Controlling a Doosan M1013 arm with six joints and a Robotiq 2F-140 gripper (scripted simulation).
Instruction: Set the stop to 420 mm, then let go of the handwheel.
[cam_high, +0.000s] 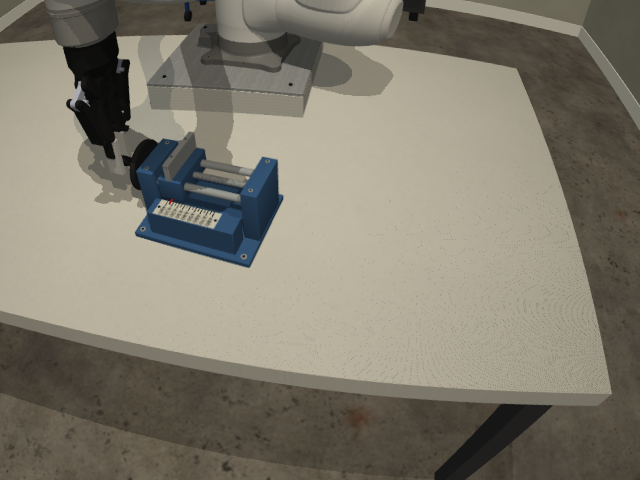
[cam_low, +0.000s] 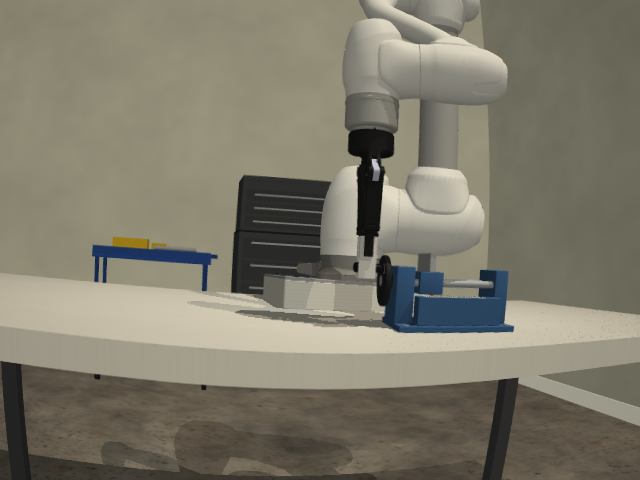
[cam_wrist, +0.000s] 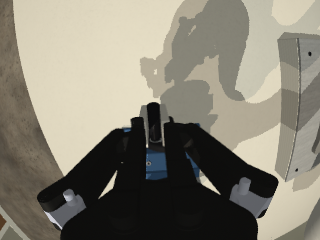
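A blue stop fixture (cam_high: 217, 235) (cam_low: 454, 310) stands on the table (cam_high: 413, 232), with a black handwheel (cam_high: 139, 164) (cam_low: 383, 280) on its left end. A grey stop block (cam_high: 178, 159) sits near the handwheel end of the rods. A red pointer (cam_high: 170, 202) stands at the left end of the white scale (cam_high: 191, 213); its numbers are too small to read. My gripper (cam_high: 112, 153) (cam_low: 366, 256) (cam_wrist: 153, 114) hangs vertically beside the wheel, shut on the wheel's crank handle. In the wrist view the fingers hide most of the fixture (cam_wrist: 155, 167).
The robot's grey base plinth (cam_high: 232, 87) (cam_low: 310, 295) (cam_wrist: 296, 107) stands just behind the fixture. A black drawer cabinet (cam_low: 279, 227) and a small blue table (cam_low: 155, 254) stand off the table, far behind. The table runs on well to the left of the gripper.
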